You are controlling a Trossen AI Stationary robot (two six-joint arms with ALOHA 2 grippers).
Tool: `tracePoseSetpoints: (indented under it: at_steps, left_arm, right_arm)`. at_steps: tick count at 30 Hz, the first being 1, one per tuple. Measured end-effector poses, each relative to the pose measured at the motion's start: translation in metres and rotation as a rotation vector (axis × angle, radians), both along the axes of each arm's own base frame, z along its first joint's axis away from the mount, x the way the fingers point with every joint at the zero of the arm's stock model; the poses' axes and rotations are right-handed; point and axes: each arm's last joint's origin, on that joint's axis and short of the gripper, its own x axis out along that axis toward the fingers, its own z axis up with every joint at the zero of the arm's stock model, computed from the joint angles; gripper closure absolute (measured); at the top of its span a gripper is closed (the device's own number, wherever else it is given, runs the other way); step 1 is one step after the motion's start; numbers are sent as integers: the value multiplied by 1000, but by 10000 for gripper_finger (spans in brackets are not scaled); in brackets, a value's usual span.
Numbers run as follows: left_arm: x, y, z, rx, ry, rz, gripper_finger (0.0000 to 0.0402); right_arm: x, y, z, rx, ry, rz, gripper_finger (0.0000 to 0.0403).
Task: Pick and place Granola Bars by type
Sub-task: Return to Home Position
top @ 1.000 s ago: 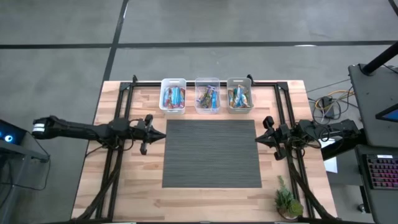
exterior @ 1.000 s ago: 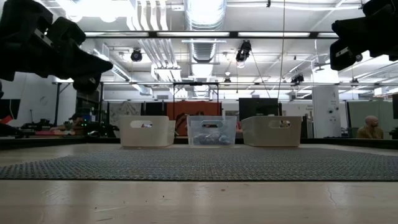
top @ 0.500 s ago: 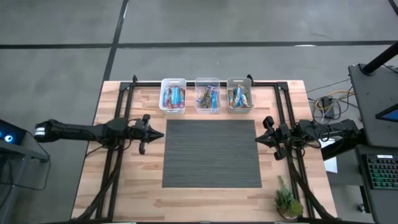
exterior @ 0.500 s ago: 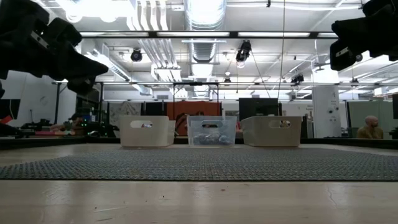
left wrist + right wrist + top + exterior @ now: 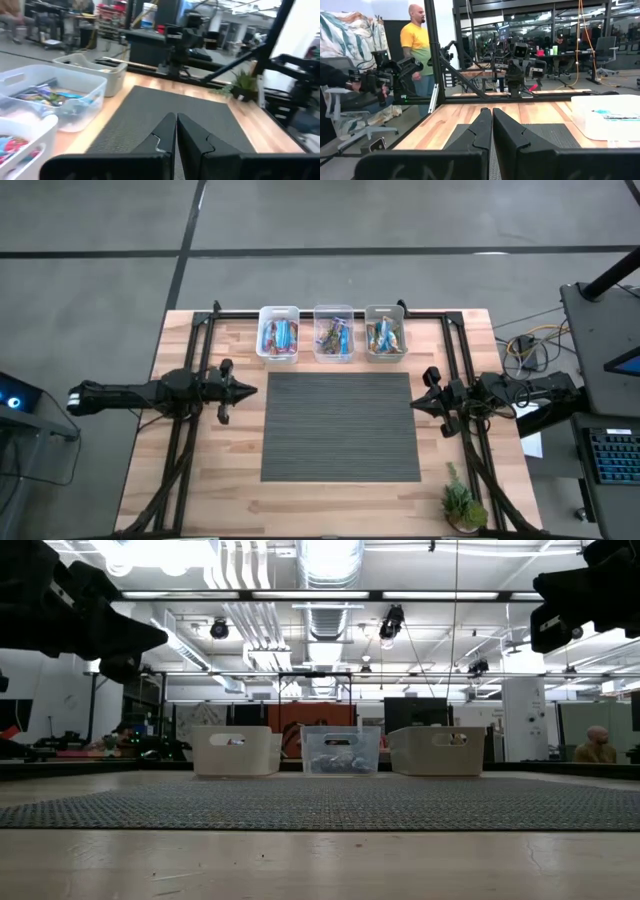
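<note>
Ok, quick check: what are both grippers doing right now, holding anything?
Left gripper: jaws closed, holding nothing, by the left edge of the mat.
Right gripper: jaws closed, holding nothing, by the mat's right edge.

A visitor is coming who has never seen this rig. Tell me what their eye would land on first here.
The row of three bins at the far edge of the table, each holding bright blue-wrapped granola bars, stands out first. Next comes the big dark ribbed mat at the centre. The left gripper and right gripper face each other across it, both shut.
</note>
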Motion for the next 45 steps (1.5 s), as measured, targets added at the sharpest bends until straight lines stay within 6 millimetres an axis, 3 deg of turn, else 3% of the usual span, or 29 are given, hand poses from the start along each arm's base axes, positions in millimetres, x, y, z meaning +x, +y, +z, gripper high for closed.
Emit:
tracePoseSetpoints:
  at_steps: [26,45]
  left_arm:
    - [-4,0,-3,15,14,19,401]
    - [-4,0,-6,16,21,15,401]
  right_arm:
    - [1,0,-8,-83,70,-14,394]
    - [1,0,-9,-33,93,-7,394]
